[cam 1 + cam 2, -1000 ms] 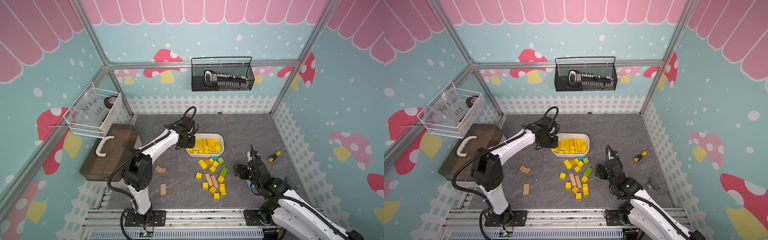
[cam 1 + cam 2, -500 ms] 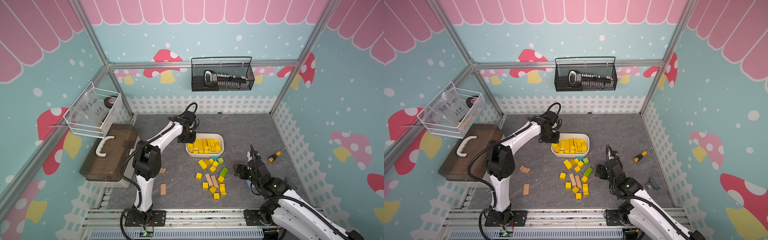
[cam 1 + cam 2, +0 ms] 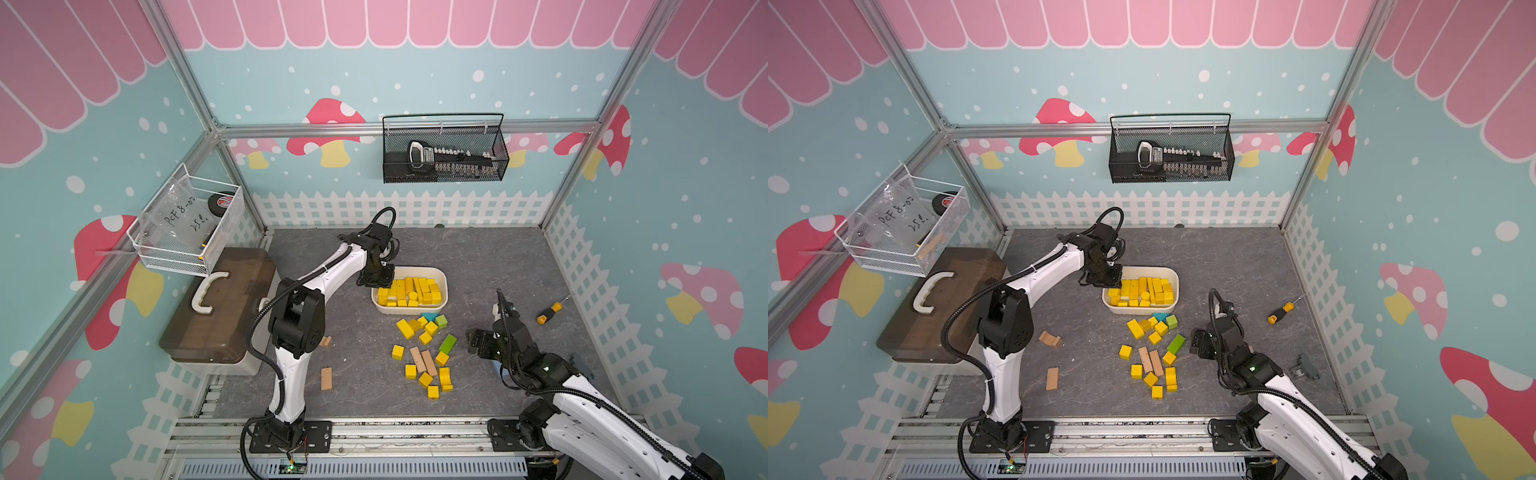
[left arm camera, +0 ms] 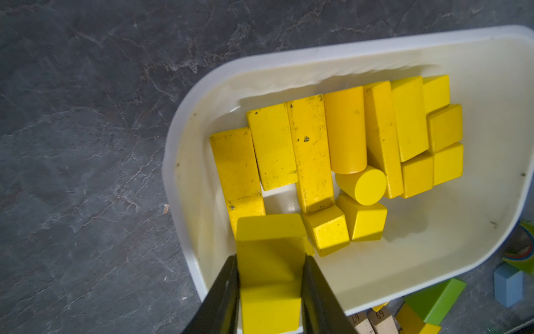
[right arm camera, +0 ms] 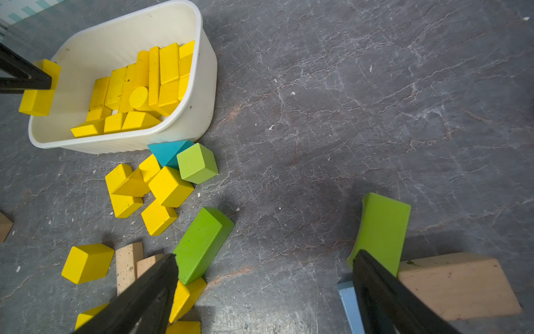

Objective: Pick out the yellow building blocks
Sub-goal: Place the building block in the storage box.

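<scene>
Nearest the bases, the right gripper (image 5: 265,256) hovers low over the mat (image 3: 490,257), jaws spread wide with nothing between them. A green bar (image 5: 202,243) lies just beside one finger. This arm has not shifted in the last second (it looks to be waiting its turn).

Just to the left of it, roughly a dozen loose yellow blocks (image 3: 404,328) lie scattered on the mat, mixed with tan bars (image 3: 424,360) and a teal wedge (image 5: 169,151). None of them has moved in that second.

Farther back stands the white bin (image 3: 445,286), where the sorted yellow pieces lie packed side by side along one side, leaving bare floor on the other.

At the bin's end nearest the left arm, the left gripper (image 4: 270,260) is clamped on a held block (image 4: 270,231), yellow and pinched by its two flat sides. What has changed is that arm's pose. Its elbow has shifted a little and the wrist now looks steeply down over the bin's corner, while the grip has not loosened.

That suggests the carry is over and letting go comes next. The block hangs close to the rim, and I cannot tell whether all of it is inside. A small nudge inward before the release would be safer. After that, the scattered yellow ones remain to be picked.
</scene>
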Available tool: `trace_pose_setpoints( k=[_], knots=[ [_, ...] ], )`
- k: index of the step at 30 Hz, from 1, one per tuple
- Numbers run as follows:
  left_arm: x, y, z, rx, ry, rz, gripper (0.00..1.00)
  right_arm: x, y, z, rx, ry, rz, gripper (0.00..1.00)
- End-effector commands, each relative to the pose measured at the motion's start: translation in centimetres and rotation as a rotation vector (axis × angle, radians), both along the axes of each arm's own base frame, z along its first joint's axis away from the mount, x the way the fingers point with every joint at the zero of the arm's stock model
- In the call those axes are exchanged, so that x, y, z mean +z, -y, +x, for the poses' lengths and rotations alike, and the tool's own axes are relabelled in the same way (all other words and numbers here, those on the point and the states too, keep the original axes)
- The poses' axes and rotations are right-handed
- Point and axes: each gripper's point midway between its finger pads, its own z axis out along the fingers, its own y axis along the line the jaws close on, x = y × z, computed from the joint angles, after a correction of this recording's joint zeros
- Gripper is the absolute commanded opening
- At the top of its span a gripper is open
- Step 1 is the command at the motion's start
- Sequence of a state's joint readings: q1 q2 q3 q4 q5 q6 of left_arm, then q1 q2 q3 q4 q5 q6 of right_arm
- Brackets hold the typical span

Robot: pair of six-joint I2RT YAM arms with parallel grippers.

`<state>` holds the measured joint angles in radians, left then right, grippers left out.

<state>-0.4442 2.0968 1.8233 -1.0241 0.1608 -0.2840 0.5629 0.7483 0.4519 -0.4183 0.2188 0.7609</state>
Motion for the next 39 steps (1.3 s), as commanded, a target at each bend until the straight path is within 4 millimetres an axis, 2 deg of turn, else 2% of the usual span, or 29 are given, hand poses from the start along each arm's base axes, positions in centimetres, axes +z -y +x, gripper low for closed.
trace_pose_setpoints(
  k=[1, 7, 11, 17, 23, 25, 39],
  knots=[
    [0.6, 0.1, 0.3, -0.005, 0.013, -0.033, 0.33, 0.6, -0.1, 0.4, -0.011, 0.009, 0.009, 0.94],
    [1.9, -1.4, 0.8, -0.005, 0.074, 0.038, 0.34, 0.8, 0.0, 0.8, -0.024, 0.008, -0.004, 0.94],
    [3.0, -1.5, 0.6, -0.015, 0.093, 0.022, 0.35, 1.0, 0.2, 0.8, -0.037, 0.015, 0.000, 0.93],
    [2.6, -0.9, 0.2, -0.030, 0.061, -0.012, 0.36, 1.5, 0.2, 0.9, -0.043, 0.029, 0.011, 0.94],
    [3.0, -1.0, 0.3, -0.025, 0.067, -0.012, 0.36, 0.7, 0.2, 1.1, -0.060, 0.012, 0.012, 0.95],
    [3.0, -1.1, 0.3, -0.026, 0.066, -0.016, 0.36, 1.1, 0.2, 1.3, -0.070, 0.022, 0.015, 0.95],
    [0.8, -1.7, 0.7, -0.016, 0.035, 0.032, 0.38, 0.8, 0.2, 1.6, -0.080, 0.010, 0.012, 0.94]
  ],
)
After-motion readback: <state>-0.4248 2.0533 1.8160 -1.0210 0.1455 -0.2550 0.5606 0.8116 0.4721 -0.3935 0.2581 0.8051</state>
